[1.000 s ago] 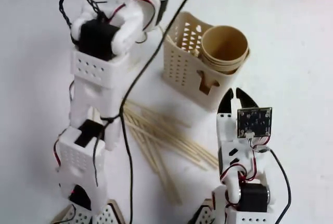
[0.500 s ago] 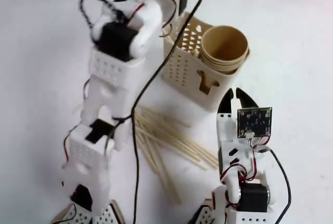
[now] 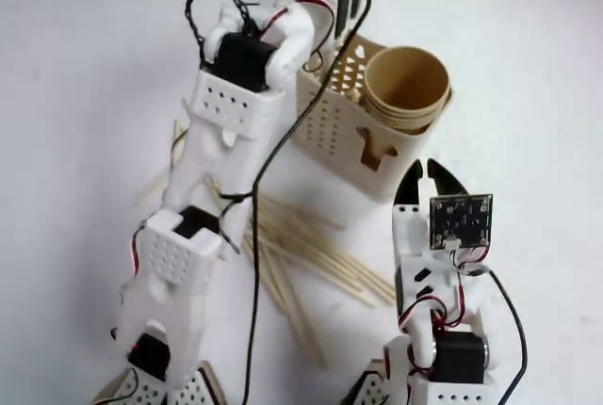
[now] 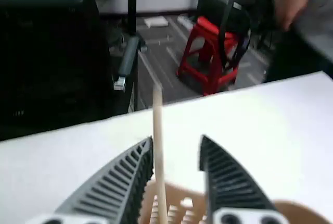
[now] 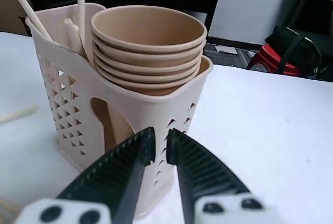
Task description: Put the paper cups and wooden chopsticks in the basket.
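From above, the left arm (image 3: 226, 132) covers its own tip at the far side of the basket (image 3: 330, 127), and it also lies over part of the loose chopsticks (image 3: 311, 259) fanned on the table (image 3: 85, 75). From the wrist, the left gripper (image 4: 176, 141) has its jaws well apart. One chopstick (image 4: 157, 146) stands upright between them, close against one finger and clear of the other. Its lower end is cut off, so whether it is gripped cannot be told. Directly beneath the jaws is a strip of the basket's rim, also cut off.

The right gripper (image 5: 160, 133) is barely parted and holds nothing. The basket stands just ahead of its tips, apart from them. In it, beyond the near wall, sit the nested paper cups (image 5: 148, 31), with more chopsticks (image 5: 80, 5) upright beside them.

The table is plain white. Beyond its far edge lie a dark floor and a red stool (image 4: 213, 57).
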